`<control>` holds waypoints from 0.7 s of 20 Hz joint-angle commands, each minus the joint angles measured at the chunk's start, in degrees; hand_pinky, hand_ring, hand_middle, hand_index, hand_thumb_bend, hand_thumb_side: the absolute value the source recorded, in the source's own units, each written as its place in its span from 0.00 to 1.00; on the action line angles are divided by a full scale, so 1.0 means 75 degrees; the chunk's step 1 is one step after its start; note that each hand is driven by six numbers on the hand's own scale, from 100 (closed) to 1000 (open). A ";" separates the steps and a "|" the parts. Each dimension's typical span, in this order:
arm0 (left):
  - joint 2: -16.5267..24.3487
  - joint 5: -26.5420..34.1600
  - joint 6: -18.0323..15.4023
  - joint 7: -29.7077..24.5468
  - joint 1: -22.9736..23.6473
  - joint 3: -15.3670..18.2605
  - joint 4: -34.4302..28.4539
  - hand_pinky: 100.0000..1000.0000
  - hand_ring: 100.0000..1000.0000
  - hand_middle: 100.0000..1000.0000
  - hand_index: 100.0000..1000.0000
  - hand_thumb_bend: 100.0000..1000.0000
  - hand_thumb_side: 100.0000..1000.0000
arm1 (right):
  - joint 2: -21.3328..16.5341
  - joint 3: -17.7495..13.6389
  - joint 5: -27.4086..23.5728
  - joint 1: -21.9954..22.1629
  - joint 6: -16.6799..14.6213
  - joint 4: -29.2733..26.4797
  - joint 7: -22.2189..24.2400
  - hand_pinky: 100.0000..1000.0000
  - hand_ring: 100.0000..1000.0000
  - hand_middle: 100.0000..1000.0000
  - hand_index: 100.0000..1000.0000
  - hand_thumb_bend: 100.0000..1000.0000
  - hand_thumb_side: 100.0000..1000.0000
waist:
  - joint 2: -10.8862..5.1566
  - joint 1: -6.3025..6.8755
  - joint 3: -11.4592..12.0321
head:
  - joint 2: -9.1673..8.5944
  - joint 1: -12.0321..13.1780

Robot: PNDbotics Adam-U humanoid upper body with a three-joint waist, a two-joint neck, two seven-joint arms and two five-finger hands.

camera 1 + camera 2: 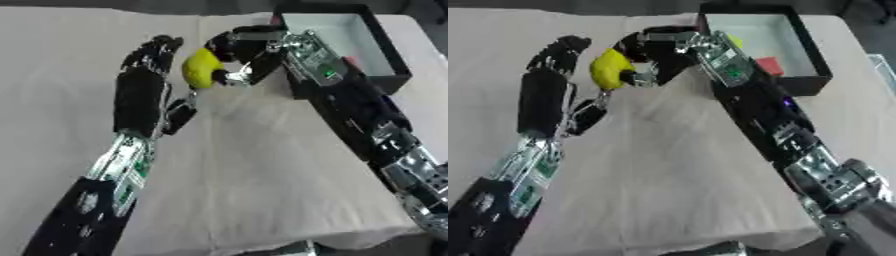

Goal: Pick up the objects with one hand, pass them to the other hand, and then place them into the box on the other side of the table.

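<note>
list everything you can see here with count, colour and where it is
yellow object: one, yellow, rounded, held above the table between the two hands
box: one, black walls, pale inside, far right of the table
red thing: one, red, inside the box
small yellow thing: one, yellow, inside the box, partly hidden by the right arm
table: one, beige cloth cover
left hand: one, black, open beside the yellow object
right hand: one, black, curled round the yellow object
</note>
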 commanded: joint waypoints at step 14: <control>0.0097 0.0139 0.0158 0.0141 -0.0028 0.0116 -0.0021 0.66 0.71 0.72 0.82 0.99 0.61 | -0.0343 -0.0461 -0.0315 0.0011 0.0372 -0.0152 0.0041 1.00 0.77 0.44 0.29 0.00 0.09 | -0.0215 0.0100 -0.0152 | 0.0009 -0.0029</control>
